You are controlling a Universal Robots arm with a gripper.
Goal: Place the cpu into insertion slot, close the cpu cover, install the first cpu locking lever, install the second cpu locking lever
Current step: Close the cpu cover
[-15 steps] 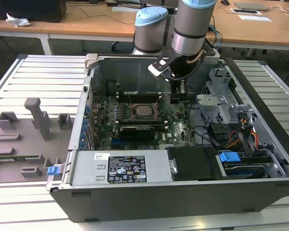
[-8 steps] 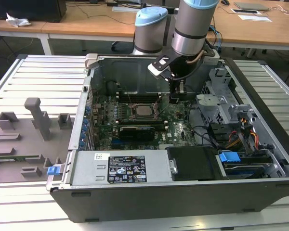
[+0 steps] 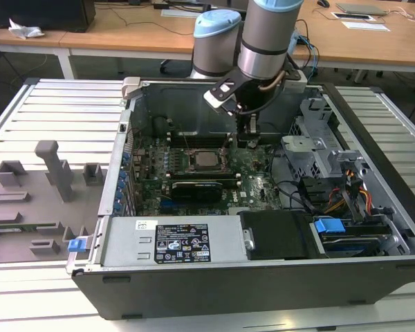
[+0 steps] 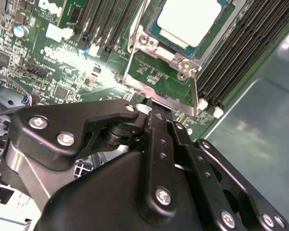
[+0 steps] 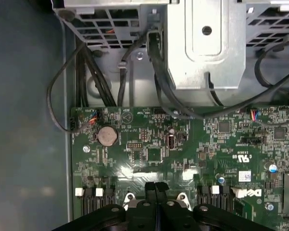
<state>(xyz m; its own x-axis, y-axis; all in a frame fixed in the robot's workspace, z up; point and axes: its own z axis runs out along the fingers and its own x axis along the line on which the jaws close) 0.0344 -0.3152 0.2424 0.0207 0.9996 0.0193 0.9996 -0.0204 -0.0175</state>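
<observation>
**A:** Where is the cpu point(image 4: 190, 21)?

**B:** It lies flat in the insertion slot point(image 4: 185, 65) on the green motherboard point(image 5: 183, 144), between banks of long black memory slots point(image 4: 241, 53). The cpu cover point(image 4: 166, 52) looks to be standing open beside it, and the pale metal top lies uncovered.

**A:** And the gripper point(image 5: 155, 186)?

**B:** Its black fingers are pressed together with nothing visible between them. The tips are low over the board, just beside the socket's edge, near a shiny tab and a thin wire locking lever point(image 4: 194, 89). I can't tell whether that lever is latched.

**A:** How would the chip handle?

**B:** Light, stiff and flat, I'd judge, with a smooth dull-silver lid that offers little grip. It is best held by two opposite edges. The underside and the socket's contacts are likely delicate, so no sliding or tilting.

**A:** And the cover and lever?

**B:** The cover is a square frame of thin sheet steel, probably springy. The lever is a slim round rod, hard and slick. I'd push it near its free end, square on, or it may slip off the fingers.
</observation>
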